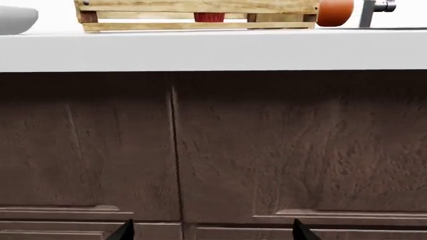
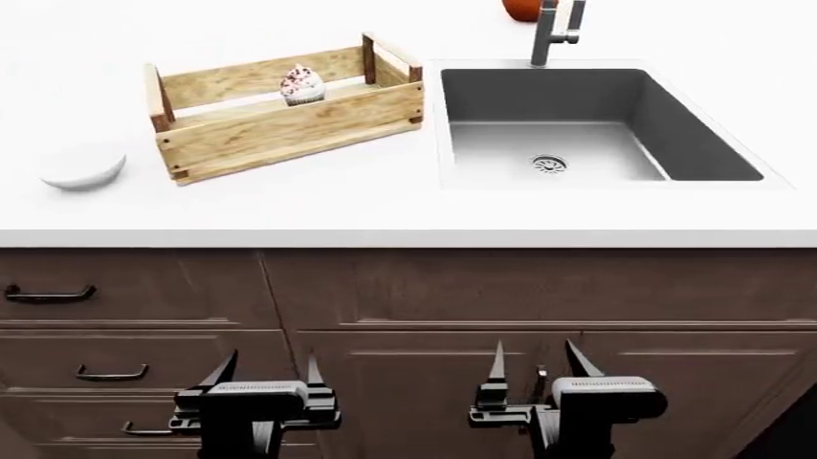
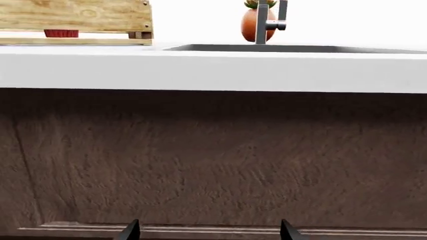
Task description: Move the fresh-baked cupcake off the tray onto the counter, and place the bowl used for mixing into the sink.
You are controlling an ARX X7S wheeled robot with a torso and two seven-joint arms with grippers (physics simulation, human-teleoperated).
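Observation:
The cupcake (image 2: 302,85), white frosting with red flecks, stands inside the wooden tray (image 2: 294,129) on the white counter (image 2: 383,206). Its red wrapper shows through the slats in the left wrist view (image 1: 209,17) and the right wrist view (image 3: 61,33). The white bowl (image 2: 84,166) sits on the counter left of the tray; its edge shows in the left wrist view (image 1: 17,20). The grey sink (image 2: 587,124) with its faucet (image 2: 552,33) is right of the tray. My left gripper (image 2: 270,371) and right gripper (image 2: 533,363) are open and empty, low in front of the cabinets.
An orange-red pot (image 2: 523,8) stands behind the faucet. Dark brown cabinet doors (image 2: 422,287) and drawers with handles (image 2: 49,294) fill the space below the counter, close ahead of both grippers.

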